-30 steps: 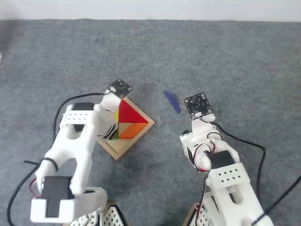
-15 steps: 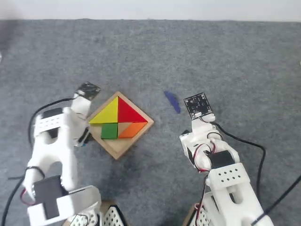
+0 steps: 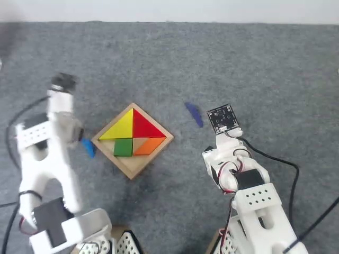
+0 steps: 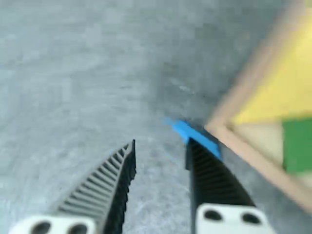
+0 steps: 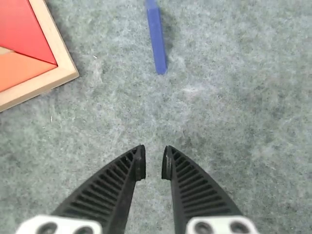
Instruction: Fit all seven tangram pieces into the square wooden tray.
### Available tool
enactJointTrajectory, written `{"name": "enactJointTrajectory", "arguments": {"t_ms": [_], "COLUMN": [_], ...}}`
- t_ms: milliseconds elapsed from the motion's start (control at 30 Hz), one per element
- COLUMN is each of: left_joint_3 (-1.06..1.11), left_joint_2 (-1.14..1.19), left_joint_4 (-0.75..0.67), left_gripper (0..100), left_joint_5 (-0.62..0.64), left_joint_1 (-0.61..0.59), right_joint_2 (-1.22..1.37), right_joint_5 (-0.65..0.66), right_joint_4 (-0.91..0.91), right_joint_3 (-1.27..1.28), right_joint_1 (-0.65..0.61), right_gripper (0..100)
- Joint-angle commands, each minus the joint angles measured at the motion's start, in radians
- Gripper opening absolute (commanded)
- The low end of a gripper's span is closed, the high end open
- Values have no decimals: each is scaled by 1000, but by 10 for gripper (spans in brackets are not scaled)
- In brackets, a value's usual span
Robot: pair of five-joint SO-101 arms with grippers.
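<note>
Arms sit side by side on the grey felt table [image 3: 175, 58]. Left arm [image 3: 50, 153]: raised and angled outward, left of the square wooden tray [image 3: 128, 165]. Left gripper [image 4: 159, 148]: jaws well apart, holding nothing. A light blue flat piece [image 4: 192, 135] lies on the felt at one fingertip, just beside the tray's left corner; contact cannot be told. Tray contents: yellow triangle [image 3: 123, 128], green square [image 3: 123, 146], red triangle [image 3: 144, 125], orange parallelogram [image 3: 150, 144]. A dark blue flat piece [image 3: 194, 114] lies on the felt between the tray and the right arm [image 3: 249, 185]. Right gripper [image 5: 153, 163]: fingers nearly together, a narrow slit between them, holding nothing, well short of the dark blue flat piece.
</note>
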Motion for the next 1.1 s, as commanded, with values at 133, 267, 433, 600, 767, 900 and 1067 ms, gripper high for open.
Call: {"name": "enactJointTrajectory", "arguments": {"t_ms": [133,267,433,600,767,900,1067], "left_joint_3": [-113,-2,64,70,88,125,136], "left_joint_2": [-15,-17,-18,-17,-15,-15,-15], "left_joint_4": [190,124,84,6,-71,-137,-192], "left_gripper": [248,250,280,291,291,291,291], "left_joint_5": [58,15,18,18,18,26,147], "left_joint_1": [-66,-95,-71,-69,-46,-12,41], "right_joint_2": [-21,-25,-25,-18,-18,-21,-18], "right_joint_5": [14,14,15,14,14,14,14], "right_joint_4": [-13,-13,-13,-13,-7,15,5], "right_joint_3": [-9,-11,-11,-5,-3,-3,-3], "right_joint_1": [8,13,13,13,13,13,13], "right_gripper": [80,80,80,79,79,79,78]}}
